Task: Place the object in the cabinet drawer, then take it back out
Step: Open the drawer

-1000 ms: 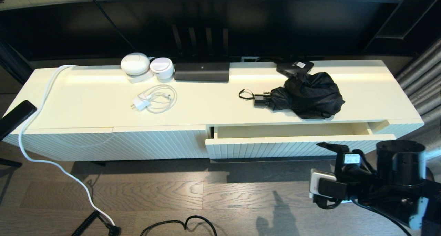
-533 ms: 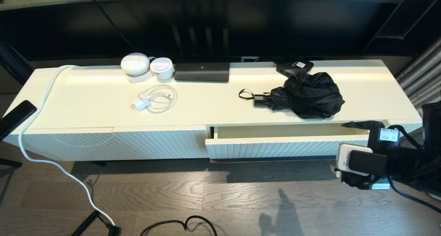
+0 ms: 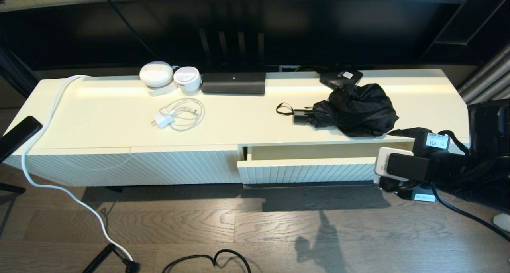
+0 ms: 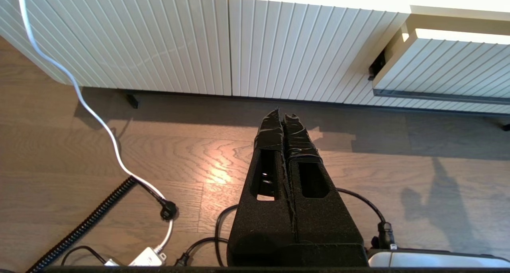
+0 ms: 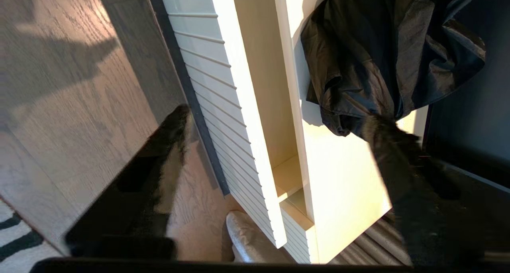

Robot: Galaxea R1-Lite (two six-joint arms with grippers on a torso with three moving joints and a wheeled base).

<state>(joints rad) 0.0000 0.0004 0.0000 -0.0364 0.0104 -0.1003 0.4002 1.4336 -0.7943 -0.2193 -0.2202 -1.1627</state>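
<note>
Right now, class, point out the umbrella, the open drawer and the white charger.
umbrella (image 3: 358,109), head view, bunched fabric.
drawer (image 3: 306,171), head view, ribbed front.
white charger (image 3: 162,120), head view, plug body.

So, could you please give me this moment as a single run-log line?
step: reach for umbrella | right gripper: open, beside umbrella on cabinet top | drawer: partly open | left gripper: shut, parked low

One umbrella (image 3: 354,109), one open drawer (image 3: 306,170), two hands.
</note>
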